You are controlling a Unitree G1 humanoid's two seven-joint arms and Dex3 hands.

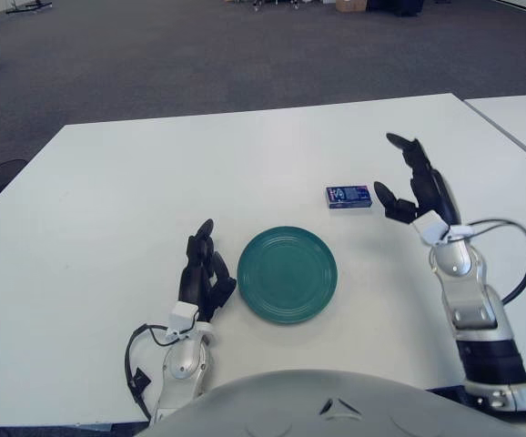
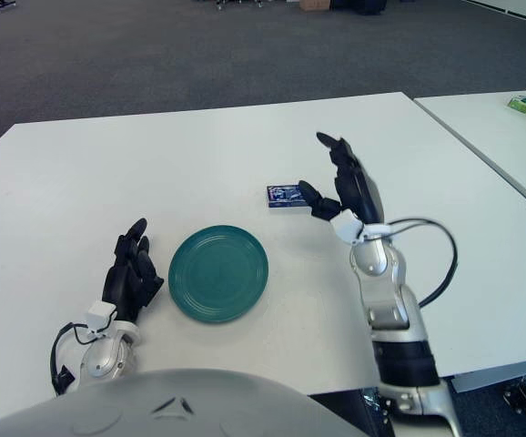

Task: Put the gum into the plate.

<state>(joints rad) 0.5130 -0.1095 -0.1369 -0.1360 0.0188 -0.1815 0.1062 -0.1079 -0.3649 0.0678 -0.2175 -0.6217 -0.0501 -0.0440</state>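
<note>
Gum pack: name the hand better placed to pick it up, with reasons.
Right. The right hand is raised with fingers spread just right of the blue gum pack. The left hand shows left of the green plate, farther from the pack.

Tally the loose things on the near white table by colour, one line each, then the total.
Blue: 1, the gum pack
Green: 1, the plate
Total: 2

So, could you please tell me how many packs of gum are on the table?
1. The gum pack lies flat on the table beyond the plate, just left of the raised, open right hand. Nothing seems hidden.
</note>
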